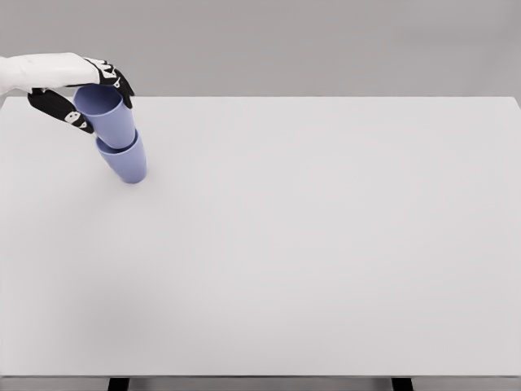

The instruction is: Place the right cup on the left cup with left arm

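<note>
Two periwinkle-blue cups stand at the far left of the table. The lower cup [128, 163] rests on the tabletop. The upper cup [107, 116] sits nested in the lower one's mouth and leans toward the upper left. My left hand [91, 96] comes in from the left edge. Its black-and-white fingers [118, 81] wrap the upper cup near its rim, and the thumb [63, 111] lies on the cup's left side. The right arm does not show.
The white table [309, 244] fills most of the view. Its far edge runs just behind the cups, and its near edge lies along the bottom of the picture, with dark legs below.
</note>
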